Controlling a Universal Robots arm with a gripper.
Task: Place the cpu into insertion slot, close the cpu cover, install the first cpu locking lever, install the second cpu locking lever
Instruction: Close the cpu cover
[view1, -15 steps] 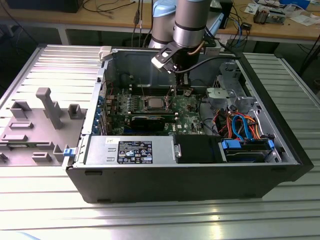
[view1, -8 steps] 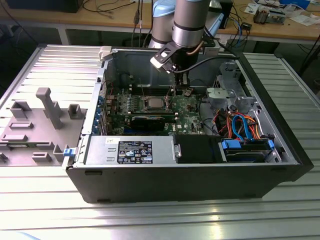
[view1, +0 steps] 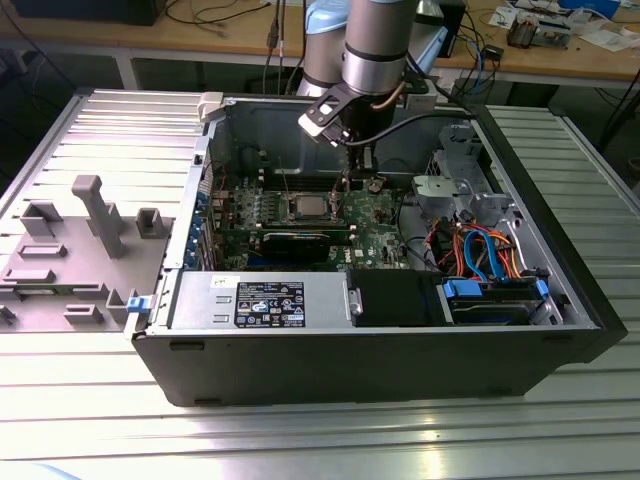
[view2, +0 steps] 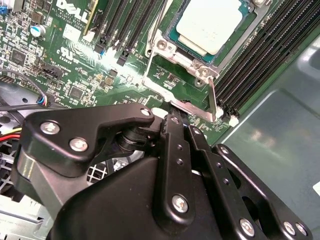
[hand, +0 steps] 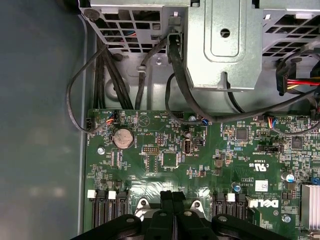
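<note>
Closest in both wrist views, the black gripper (view2: 170, 116) has its fingers drawn together, tips down at a thin metal lever (view2: 212, 97) by a corner of the insertion slot (view2: 159, 46); whether they pinch it cannot be told. Just beyond, the cpu (view2: 210, 25) sits in that slot, the cpu cover (view2: 250, 27) lying flat around it, amid the green motherboard (hand: 170, 160).

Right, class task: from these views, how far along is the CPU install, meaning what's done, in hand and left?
Done: the cpu sits in the insertion slot, and the cpu cover appears to lie closed around it. In hand: the gripper is down at the socket's edge, next to a locking lever that sticks up, apparently unlatched. Left: the levers, as none looks latched.
</note>
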